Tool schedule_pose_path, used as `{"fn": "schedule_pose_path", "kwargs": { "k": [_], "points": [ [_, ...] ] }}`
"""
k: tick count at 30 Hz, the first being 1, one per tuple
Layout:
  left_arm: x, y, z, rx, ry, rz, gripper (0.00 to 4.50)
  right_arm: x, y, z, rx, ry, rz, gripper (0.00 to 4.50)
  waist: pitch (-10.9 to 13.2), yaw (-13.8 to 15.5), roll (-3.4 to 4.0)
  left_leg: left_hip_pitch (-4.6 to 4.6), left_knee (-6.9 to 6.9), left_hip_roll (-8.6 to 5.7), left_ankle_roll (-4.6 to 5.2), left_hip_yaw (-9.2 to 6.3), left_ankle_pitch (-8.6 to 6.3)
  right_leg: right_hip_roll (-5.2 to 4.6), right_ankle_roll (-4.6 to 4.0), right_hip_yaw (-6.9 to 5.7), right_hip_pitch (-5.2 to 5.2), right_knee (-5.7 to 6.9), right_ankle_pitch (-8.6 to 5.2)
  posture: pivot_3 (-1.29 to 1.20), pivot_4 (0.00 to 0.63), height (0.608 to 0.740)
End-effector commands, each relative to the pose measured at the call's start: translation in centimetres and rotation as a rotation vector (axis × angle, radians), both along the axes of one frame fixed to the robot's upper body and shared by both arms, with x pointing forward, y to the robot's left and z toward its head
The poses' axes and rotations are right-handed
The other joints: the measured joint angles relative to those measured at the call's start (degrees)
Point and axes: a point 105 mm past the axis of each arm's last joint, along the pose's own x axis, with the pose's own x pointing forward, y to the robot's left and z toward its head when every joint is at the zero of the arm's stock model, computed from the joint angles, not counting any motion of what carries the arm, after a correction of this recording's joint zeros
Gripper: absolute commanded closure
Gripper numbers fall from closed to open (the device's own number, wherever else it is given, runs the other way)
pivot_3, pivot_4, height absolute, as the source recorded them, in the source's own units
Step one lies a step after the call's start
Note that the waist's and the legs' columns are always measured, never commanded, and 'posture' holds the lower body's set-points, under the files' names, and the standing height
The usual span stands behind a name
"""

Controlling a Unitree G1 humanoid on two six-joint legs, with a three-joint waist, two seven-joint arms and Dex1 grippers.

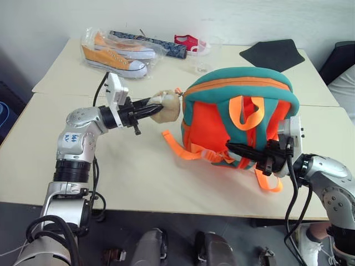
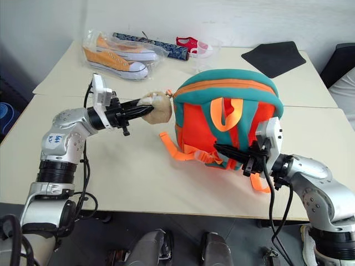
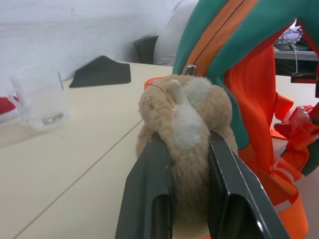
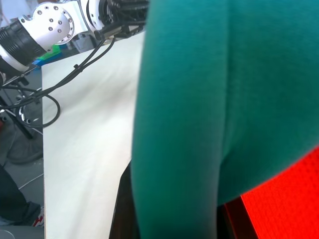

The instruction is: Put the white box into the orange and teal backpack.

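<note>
The orange and teal backpack (image 1: 238,113) stands upright in the middle of the table (image 1: 138,172), w/ its orange straps toward the robot. The left gripper (image 1: 157,106) pinches the tan plush toy (image 3: 187,114) that hangs at the backpack's left side; one finger sits on each side of the toy. The right gripper (image 1: 232,147) is pressed shut on the teal fabric low on the backpack's near side. Wrapped orange sneakers (image 1: 113,55) & a black mat (image 1: 273,54) lie at the far edge.
</note>
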Motion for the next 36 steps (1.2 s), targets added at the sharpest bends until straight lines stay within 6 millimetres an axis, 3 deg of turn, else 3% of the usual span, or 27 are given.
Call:
{"fn": "schedule_pose_path", "kwargs": {
  "k": [1,4,8,12,16,20,23,25,27,31,36],
  "points": [
    [0.4,-0.2,-4.4,0.185,0.068,0.036,4.00,-0.8,-0.7,0.8,0.031,-0.058,-0.033,4.50,0.0,0.0,0.01,0.04,-0.01,0.00,0.00,0.00,0.00,0.00,0.00,0.00,0.02,0.02,0.00,0.00,0.150,0.740],
    [0.0,-1.4,-7.3,0.229,0.083,0.024,4.00,-0.7,-0.9,0.7,0.062,-0.068,-0.053,4.50,0.0,0.0,0.01,0.05,-0.02,0.00,-0.01,0.02,0.00,0.02,0.00,0.01,0.02,0.02,0.00,0.00,0.150,0.740],
    [-2.3,-2.6,-9.9,0.282,0.054,-0.071,4.00,-0.2,-1.8,0.3,0.095,-0.098,-0.118,4.50,0.0,0.1,0.01,0.06,-0.01,0.00,-0.01,0.04,-0.02,-0.07,0.00,0.08,0.01,0.00,0.00,0.00,0.150,0.740],
    [-4.5,-2.1,-9.4,0.216,-0.002,-0.163,4.00,0.0,-2.7,-1.2,0.058,-0.142,-0.162,4.50,0.0,0.0,0.02,0.06,-0.04,0.00,-0.04,0.00,-0.03,-0.09,0.00,0.07,0.01,-0.01,0.00,0.00,0.150,0.740],
    [-4.5,0.4,-7.4,0.161,0.014,-0.106,2.85,-1.3,-3.0,-3.2,-0.008,-0.153,-0.129,3.30,0.0,-0.1,0.03,0.07,-0.09,0.03,-0.06,-0.02,-0.04,-0.07,-0.01,0.04,0.00,-0.02,0.00,0.00,0.150,0.740],
    [-5.4,3.7,-7.0,0.202,0.047,-0.033,1.49,-2.3,-4.8,-3.0,-0.065,-0.171,-0.166,1.87,0.0,-0.4,0.07,0.12,-0.18,0.03,-0.07,0.01,-0.03,-0.06,-0.01,0.07,-0.01,0.00,-0.01,0.00,0.150,0.740],
    [-6.7,8.3,-7.9,0.223,0.126,0.119,0.62,-2.8,-9.3,-2.5,-0.171,-0.167,-0.272,0.90,0.0,-0.7,0.14,0.19,-0.31,0.02,-0.07,0.04,-0.03,-0.08,-0.01,0.12,-0.01,-0.03,-0.01,0.00,0.150,0.740],
    [-7.4,10.1,-8.2,0.253,0.109,0.200,0.00,-3.1,-11.1,-2.0,-0.218,-0.165,-0.305,0.17,0.0,-0.7,0.15,0.25,-0.39,0.01,-0.06,0.08,-0.04,-0.10,-0.01,0.16,0.02,-0.10,-0.01,0.00,0.150,0.740],
    [-8.2,10.8,-8.6,0.287,0.089,0.232,0.00,-3.4,-12.5,-2.2,-0.256,-0.156,-0.319,0.04,0.0,-0.5,0.14,0.33,-0.44,0.02,-0.08,0.07,-0.05,-0.13,-0.02,0.16,0.06,-0.17,-0.01,0.00,0.150,0.740],
    [-10.0,11.6,-9.5,0.344,0.069,0.273,0.00,-4.4,-16.7,-4.7,-0.383,-0.121,-0.377,0.04,0.0,0.1,0.14,0.58,-0.60,0.02,-0.38,0.08,-0.25,-0.22,-0.04,0.21,0.25,-0.49,-0.02,0.00,0.150,0.740],
    [-10.7,11.4,-10.4,0.346,0.078,0.331,0.00,-2.9,-19.3,-7.1,-0.396,-0.140,-0.483,0.04,0.1,-0.3,0.19,0.64,-0.64,0.02,-0.41,0.29,-0.30,-0.22,-0.04,0.40,0.19,-0.52,-0.02,0.00,0.150,0.740]
  ]
}}
